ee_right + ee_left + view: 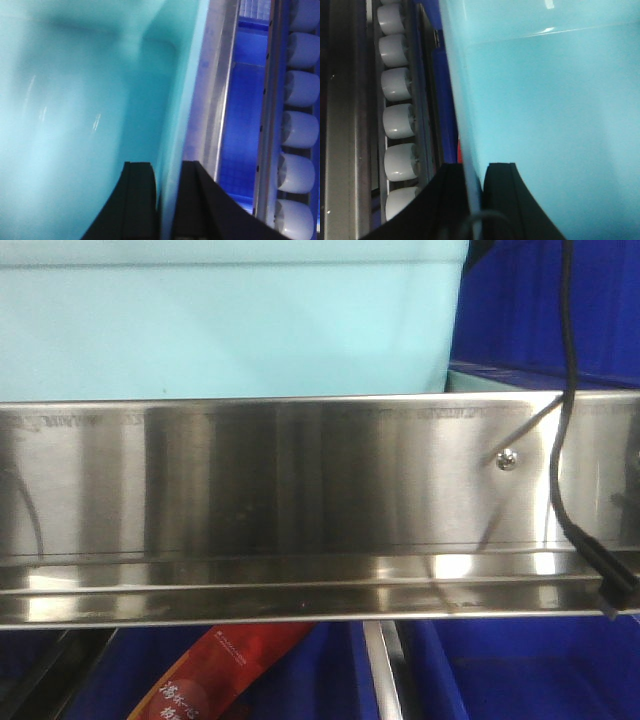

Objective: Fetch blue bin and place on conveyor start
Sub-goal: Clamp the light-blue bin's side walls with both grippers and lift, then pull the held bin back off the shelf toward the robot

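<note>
Item: blue bin (220, 320). Thin smooth plastic, likely light, somewhat flexible, slippery. Hold: side walls at rim. State: left tool (476, 172), right tool (165, 169) each pinching one wall.

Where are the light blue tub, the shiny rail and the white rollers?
light blue tub (220, 320): front view, its front wall.
shiny rail (300, 490): front view, its flat face.
white rollers (397, 120): left wrist view, one roller's middle.

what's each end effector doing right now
Left end effector: closed on a wall of the blue bin.
Right end effector: closed on a wall of the blue bin too.
</note>
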You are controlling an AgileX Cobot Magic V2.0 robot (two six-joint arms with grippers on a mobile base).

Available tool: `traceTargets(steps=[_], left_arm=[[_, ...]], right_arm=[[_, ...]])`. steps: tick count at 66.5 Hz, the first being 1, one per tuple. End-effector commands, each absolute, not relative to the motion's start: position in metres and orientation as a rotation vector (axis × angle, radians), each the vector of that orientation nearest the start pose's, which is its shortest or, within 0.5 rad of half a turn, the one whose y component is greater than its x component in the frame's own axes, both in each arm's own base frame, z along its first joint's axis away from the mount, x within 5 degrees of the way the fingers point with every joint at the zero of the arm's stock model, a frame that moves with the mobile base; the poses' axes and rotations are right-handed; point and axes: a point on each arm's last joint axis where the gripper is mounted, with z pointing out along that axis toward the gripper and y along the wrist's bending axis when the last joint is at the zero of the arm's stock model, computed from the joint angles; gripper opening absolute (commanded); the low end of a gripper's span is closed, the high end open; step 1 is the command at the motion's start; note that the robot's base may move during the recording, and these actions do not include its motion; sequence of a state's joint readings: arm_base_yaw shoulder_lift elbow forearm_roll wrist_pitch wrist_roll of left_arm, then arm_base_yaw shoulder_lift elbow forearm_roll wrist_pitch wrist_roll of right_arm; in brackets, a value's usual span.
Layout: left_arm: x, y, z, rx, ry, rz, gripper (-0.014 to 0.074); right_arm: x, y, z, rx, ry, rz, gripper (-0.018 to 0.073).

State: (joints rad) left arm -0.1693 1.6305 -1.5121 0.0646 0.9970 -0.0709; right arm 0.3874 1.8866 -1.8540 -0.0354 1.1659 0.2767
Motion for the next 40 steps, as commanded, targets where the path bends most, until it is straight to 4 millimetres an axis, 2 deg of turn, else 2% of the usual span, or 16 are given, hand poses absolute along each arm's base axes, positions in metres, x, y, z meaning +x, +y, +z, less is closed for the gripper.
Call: traceTargets(steps=[1,15,31,40], left_arm=[[0.349,-0.057,0.343,0.165,2.575,-0.016,-0.0111],[0.336,-0.055,0.365,0.158,2.557,-0.025,-0.0111],[0.298,-0.052,0.415,0.133,2.389,-0.111,-0.0111],[0.277,-0.049,0.44,0.127,2.279,-0.123,-0.0111]], right_arm=[[0.383,0.152,0.343,-0.175,2.651,0.151,-0.0151],[0.365,0.145,0.372,-0.171,2.595,0.173,-0.0151],[0.328,0.13,0.425,-0.158,2.461,0.214,-0.0151],[0.309,0.122,0.447,-0.151,2.397,0.234,-0.0151]])
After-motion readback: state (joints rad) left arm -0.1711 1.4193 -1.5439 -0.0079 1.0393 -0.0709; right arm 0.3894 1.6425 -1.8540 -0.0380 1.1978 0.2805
